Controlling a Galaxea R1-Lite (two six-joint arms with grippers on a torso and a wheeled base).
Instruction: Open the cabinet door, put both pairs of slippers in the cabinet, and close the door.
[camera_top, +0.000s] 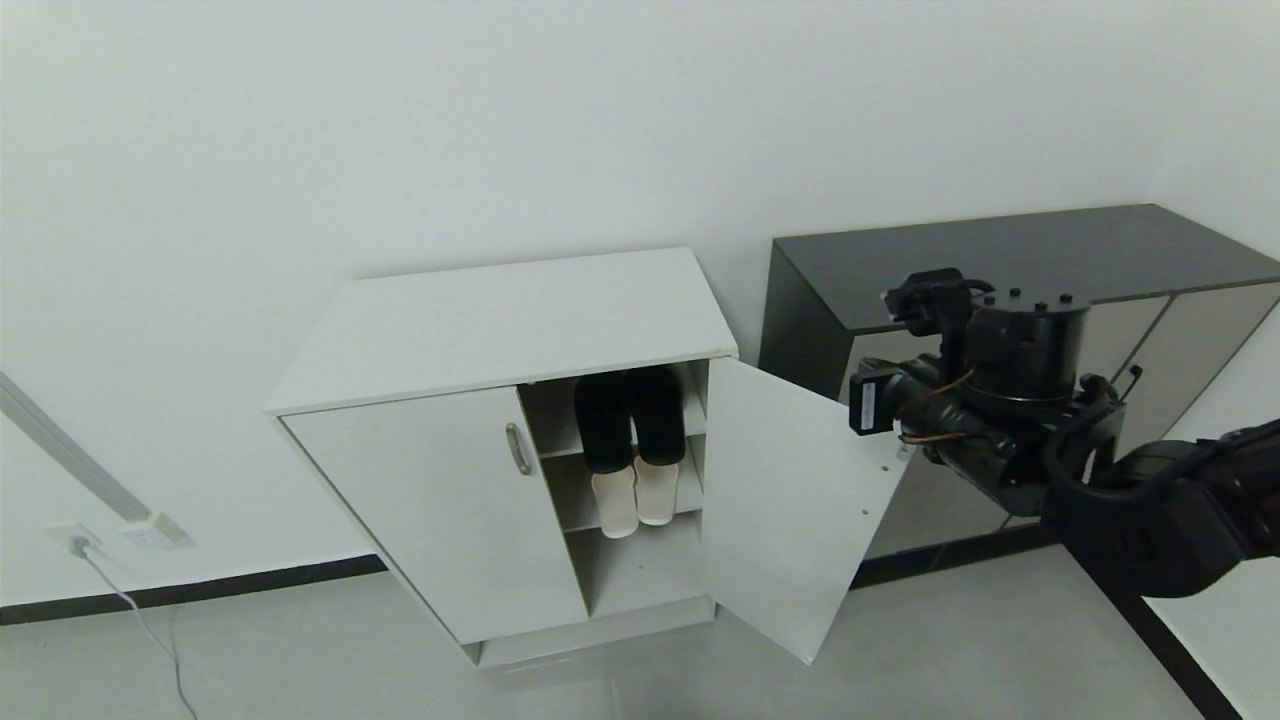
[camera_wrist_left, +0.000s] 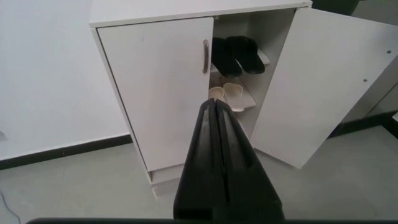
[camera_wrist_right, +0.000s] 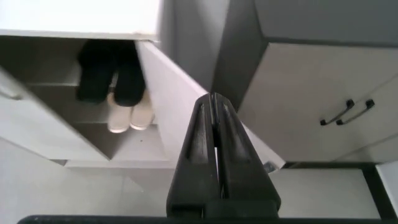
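both pairs sit inside the cabinet (camera_top: 500, 320), black slippers (camera_top: 630, 415) on the upper shelf, white slippers (camera_top: 635, 497) below, so only the door (camera_top: 790, 500) is left. it hangs wide open, my right pincer (camera_wrist_right: 214, 102) clenched and empty near its free edge; left pincer (camera_wrist_left: 214, 106) clenched too. i judge it a light, stiff, free-swinging panel: push the outer face near that edge, no grasp needed.

Left half of the cabinet (camera_top: 500, 330) interior is hidden behind its shut left door (camera_top: 430, 510). Black slippers (camera_top: 630, 415): toes lost in shadow deep inside. White slippers (camera_top: 635, 495): far ends covered by the black pair. Dark sideboard (camera_top: 1000, 255) right of the cabinet is cut off at the edge.
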